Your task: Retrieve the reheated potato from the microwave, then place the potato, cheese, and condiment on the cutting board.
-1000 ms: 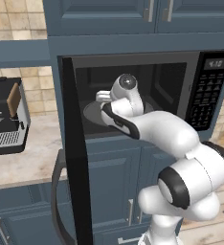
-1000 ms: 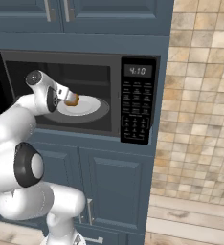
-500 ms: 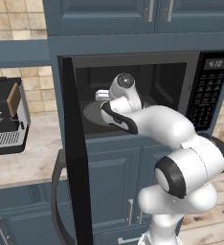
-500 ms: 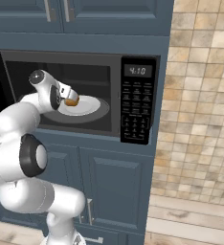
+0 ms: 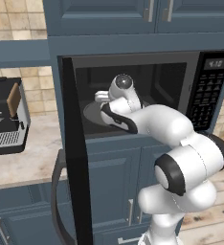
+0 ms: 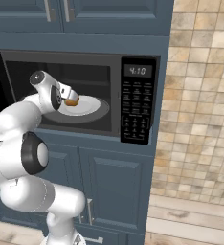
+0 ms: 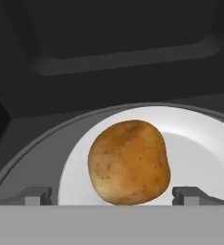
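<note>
Arm pushed deeper into microwave (image 6: 133,95) vs 1s ago; jaws wide open, straddling potato (image 7: 129,162) center-bottom on plate (image 7: 200,143). No grip yet, close next.

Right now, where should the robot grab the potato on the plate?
Probably across its middle, one fingertip on each rounded side. The potato lies on the white plate between the open hand, which already faces it through the microwave's open front.

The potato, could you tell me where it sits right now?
The potato lies on the white plate inside the open microwave, centred between the open pincer tips.
</note>
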Available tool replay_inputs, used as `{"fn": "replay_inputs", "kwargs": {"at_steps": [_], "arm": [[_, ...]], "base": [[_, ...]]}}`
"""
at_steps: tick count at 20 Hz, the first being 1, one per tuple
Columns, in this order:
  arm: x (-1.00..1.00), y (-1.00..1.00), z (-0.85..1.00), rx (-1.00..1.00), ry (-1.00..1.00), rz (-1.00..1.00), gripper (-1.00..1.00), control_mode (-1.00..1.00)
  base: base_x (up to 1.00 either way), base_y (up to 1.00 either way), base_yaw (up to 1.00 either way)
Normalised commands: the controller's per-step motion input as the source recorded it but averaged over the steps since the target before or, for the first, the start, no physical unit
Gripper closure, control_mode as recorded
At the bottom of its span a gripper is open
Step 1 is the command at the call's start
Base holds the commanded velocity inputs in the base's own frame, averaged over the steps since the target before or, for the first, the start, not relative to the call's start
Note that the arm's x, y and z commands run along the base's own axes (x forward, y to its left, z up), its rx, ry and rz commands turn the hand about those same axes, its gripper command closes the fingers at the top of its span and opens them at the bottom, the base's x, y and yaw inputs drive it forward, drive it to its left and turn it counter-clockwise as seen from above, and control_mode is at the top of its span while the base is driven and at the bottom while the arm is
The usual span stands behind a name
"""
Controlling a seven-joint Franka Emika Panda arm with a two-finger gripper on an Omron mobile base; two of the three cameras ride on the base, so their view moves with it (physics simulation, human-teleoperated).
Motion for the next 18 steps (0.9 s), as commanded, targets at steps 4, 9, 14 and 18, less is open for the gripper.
{"fn": "replay_inputs", "kwargs": {"at_steps": [4, 9, 14, 18], "arm": [[0.00, -0.01, -0.12, -0.03, 0.00, 0.00, -1.00, -1.00], [0.02, -0.08, -0.04, -0.06, 0.00, 0.00, -1.00, -1.00], [0.14, -0.02, 0.00, -0.04, 0.00, 0.00, -1.00, -1.00], [0.12, 0.00, -0.03, -0.03, 0.00, 0.00, -1.00, -1.00]], "base": [[0.00, 0.00, 0.00], [0.00, 0.00, 0.00], [0.00, 0.00, 0.00], [0.00, 0.00, 0.00]]}}
